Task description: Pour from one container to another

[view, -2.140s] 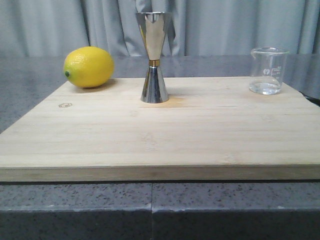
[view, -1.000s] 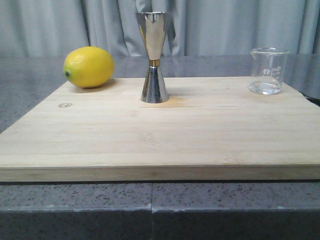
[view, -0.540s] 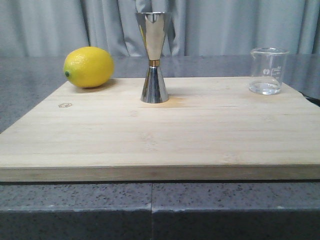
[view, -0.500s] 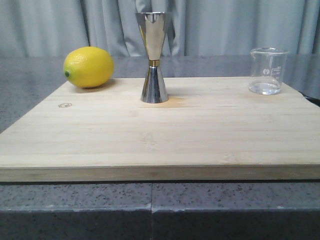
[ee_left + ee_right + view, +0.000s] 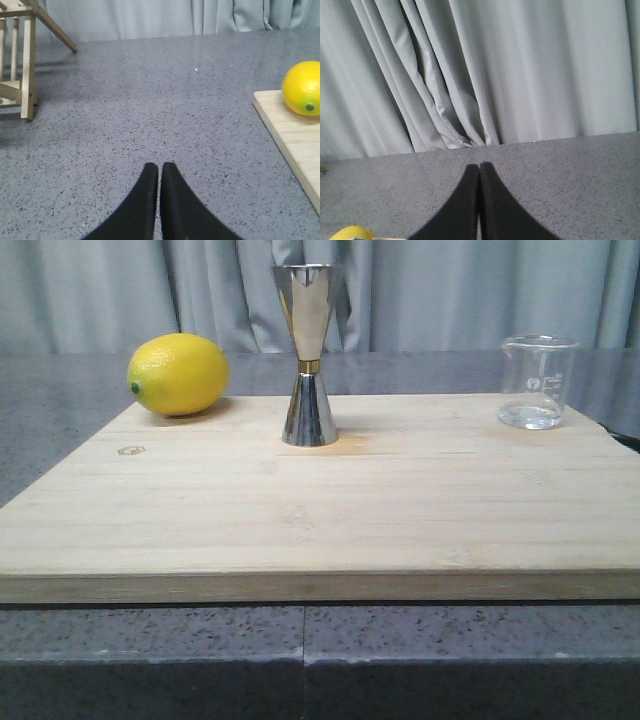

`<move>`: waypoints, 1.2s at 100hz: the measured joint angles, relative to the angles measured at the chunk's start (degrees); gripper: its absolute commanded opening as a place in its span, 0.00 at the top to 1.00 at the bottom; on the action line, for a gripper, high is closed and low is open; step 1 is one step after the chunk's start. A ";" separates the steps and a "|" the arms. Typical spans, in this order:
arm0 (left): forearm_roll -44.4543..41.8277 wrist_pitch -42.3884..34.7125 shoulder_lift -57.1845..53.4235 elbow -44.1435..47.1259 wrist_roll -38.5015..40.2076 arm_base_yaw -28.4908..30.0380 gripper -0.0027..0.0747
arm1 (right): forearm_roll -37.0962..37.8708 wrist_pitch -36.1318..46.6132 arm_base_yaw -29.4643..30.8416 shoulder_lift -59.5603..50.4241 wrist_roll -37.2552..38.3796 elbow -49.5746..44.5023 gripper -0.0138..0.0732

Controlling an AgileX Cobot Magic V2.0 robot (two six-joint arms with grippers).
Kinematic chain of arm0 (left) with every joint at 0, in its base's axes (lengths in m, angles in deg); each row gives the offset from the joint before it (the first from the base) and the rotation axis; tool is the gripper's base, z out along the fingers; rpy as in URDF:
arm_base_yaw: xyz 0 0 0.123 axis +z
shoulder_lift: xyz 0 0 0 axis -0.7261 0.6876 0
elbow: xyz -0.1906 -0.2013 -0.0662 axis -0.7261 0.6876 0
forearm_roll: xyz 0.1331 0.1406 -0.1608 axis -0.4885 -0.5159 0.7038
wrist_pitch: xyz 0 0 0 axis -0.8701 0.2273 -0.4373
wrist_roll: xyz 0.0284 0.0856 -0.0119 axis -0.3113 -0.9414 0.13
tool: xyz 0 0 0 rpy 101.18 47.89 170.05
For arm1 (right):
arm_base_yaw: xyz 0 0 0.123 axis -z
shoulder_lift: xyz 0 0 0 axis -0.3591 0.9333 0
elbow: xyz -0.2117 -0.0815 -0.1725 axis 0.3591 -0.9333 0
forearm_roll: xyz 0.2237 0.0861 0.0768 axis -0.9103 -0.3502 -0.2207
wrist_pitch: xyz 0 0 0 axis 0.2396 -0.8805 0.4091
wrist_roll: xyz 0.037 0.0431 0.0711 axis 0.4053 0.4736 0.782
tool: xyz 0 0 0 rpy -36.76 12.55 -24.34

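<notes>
Both grippers, left (image 5: 159,167) and right (image 5: 479,167), fingers pressed together, hold nothing. Beaker (image 5: 538,381) stands upright at board's (image 5: 320,510) right end, likely nearer right arm; jigger (image 5: 309,355) mid-board.

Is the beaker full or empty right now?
Nearly empty: the beaker stands upright on the board with only a shallow clear layer at its bottom.

My left gripper (image 5: 159,172): two matte black fingers, smoothly curved, tapering to narrow tips. My right gripper (image 5: 479,172): identical black tapered pair. No markings visible.
</notes>
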 measured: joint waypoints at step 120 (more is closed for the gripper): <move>0.00 -18.91 -14.77 16.36 0.00 0.04 0.99 | 0.00 0.00 0.00 0.00 0.00 0.00 0.92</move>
